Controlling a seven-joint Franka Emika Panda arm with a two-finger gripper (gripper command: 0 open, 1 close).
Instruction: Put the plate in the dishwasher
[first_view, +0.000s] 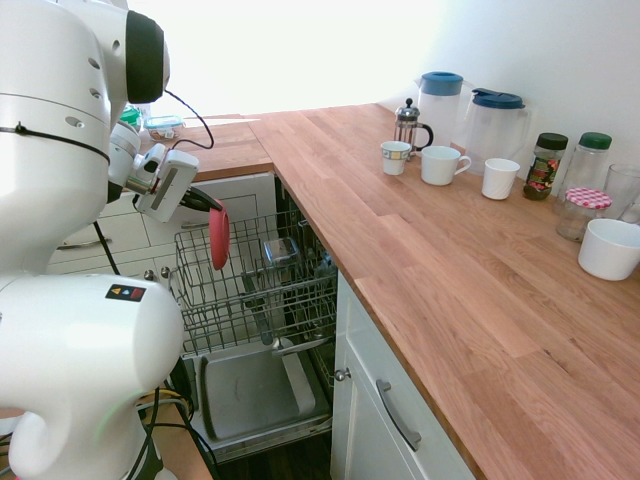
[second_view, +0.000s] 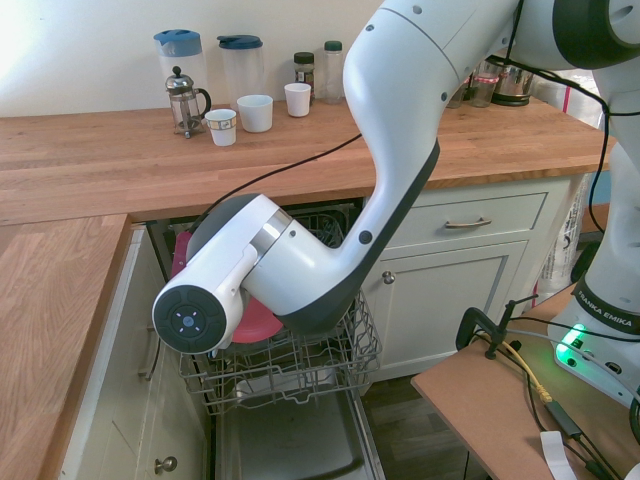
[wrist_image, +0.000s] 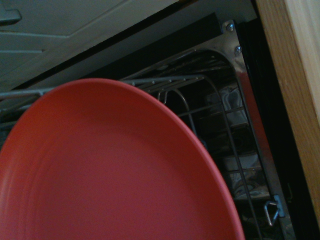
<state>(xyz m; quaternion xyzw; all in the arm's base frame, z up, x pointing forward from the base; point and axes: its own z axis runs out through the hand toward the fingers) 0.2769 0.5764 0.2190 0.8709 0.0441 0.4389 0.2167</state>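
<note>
The end effector (first_view: 207, 203) is closed on the rim of the coral-red plate (first_view: 218, 238), which hangs on edge below and just ahead of the fingers, its faces upright and its widest span running roughly top to bottom. It sits over the pulled-out wire rack (first_view: 255, 290) of the dishwasher (first_view: 262, 395), with its lower rim down among the upper wires; whether it already touches them cannot be told. In the second exterior view the arm hides most of the plate (second_view: 255, 322), only a red arc showing against the rack (second_view: 300, 370). The wrist view shows the plate's face (wrist_image: 110, 170) filling the foreground, with rack wires (wrist_image: 200, 115) beyond it. Judging from this, the coming move turns on keeping the plate upright and lowering it straight down between two tines, since a tilt would let it fall flat across the wires.
</note>
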